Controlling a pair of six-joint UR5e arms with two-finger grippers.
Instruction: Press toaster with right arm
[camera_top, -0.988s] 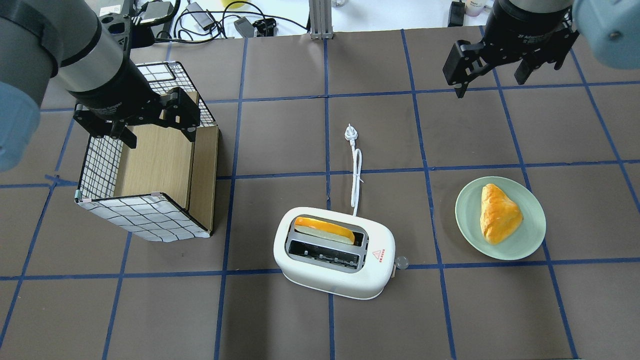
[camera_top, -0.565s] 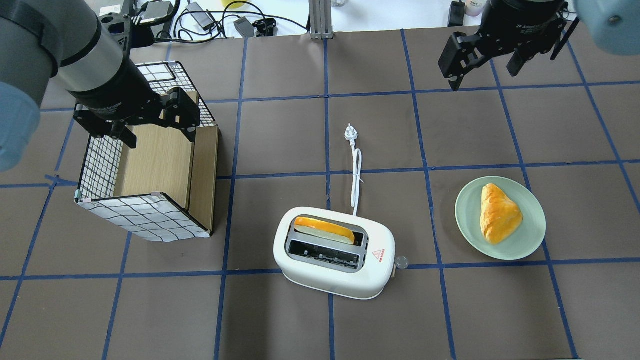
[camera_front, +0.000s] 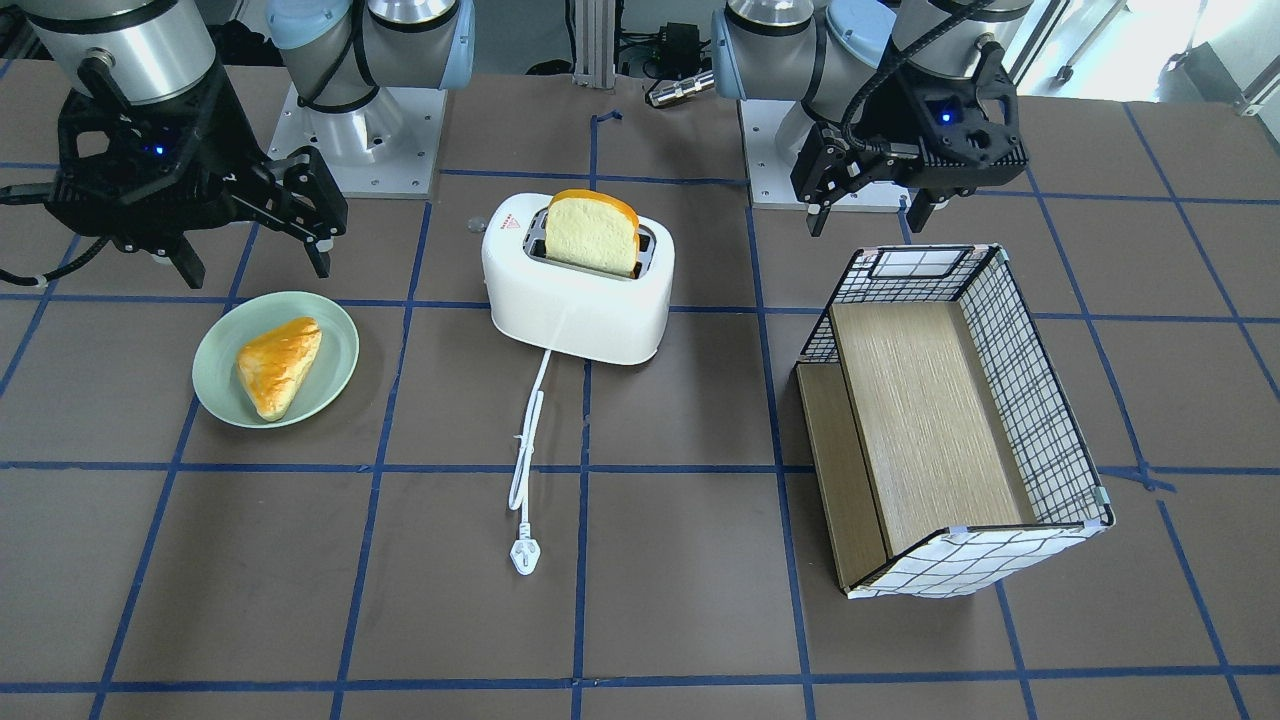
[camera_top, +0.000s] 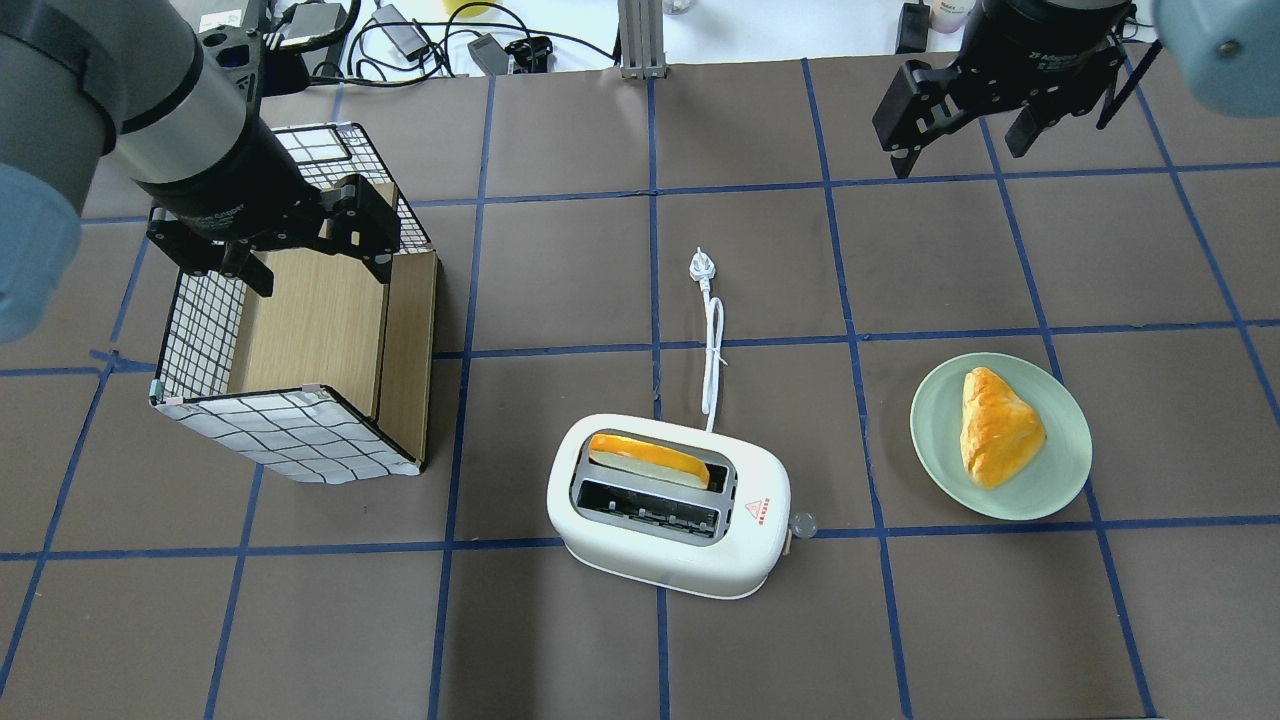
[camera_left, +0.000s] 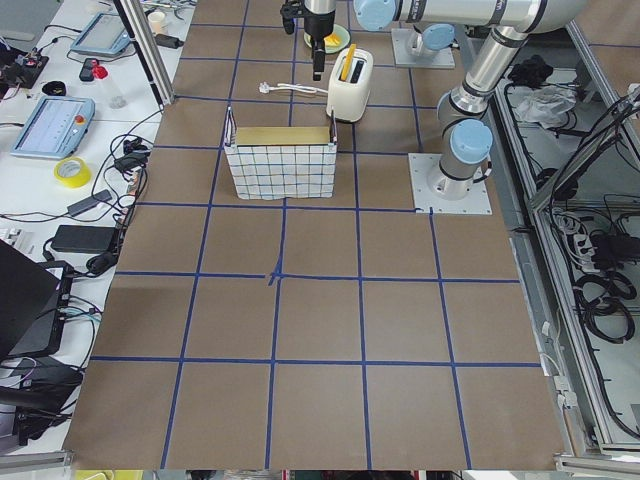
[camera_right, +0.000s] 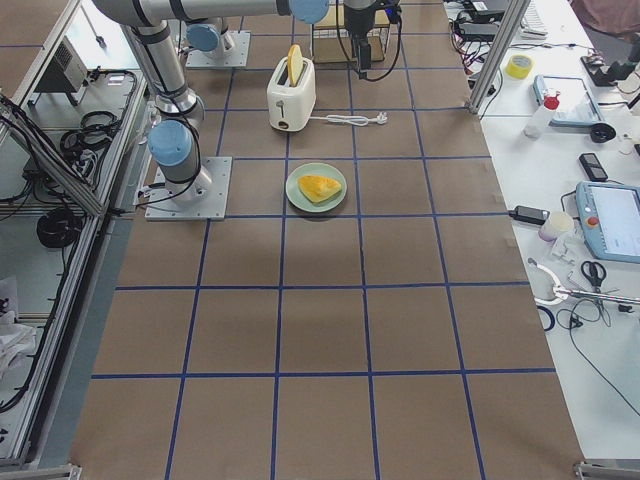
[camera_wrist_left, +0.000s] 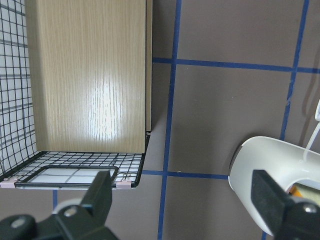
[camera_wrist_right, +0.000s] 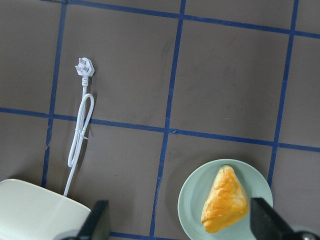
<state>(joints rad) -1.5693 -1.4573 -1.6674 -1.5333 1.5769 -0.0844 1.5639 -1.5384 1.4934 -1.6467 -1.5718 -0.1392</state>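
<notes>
The white two-slot toaster (camera_top: 668, 540) stands at the table's middle near edge, with a bread slice (camera_top: 650, 460) upright in its far slot and its lever knob (camera_top: 803, 523) on the right end. It also shows in the front view (camera_front: 575, 300). Its cord and plug (camera_top: 702, 266) lie stretched toward the far side. My right gripper (camera_top: 960, 152) is open and empty, high over the far right of the table, well away from the toaster; it also shows in the front view (camera_front: 255, 270). My left gripper (camera_top: 320, 280) is open and empty above the basket.
A checked wire basket with wooden panels (camera_top: 290, 440) lies on its side at the left. A green plate (camera_top: 935, 450) with a golden pastry (camera_top: 995, 425) sits right of the toaster. Cables and gear lie beyond the table's far edge.
My right gripper has moved a little toward the far edge and to the left, still open. The left arm, toaster and plate have not moved.
</notes>
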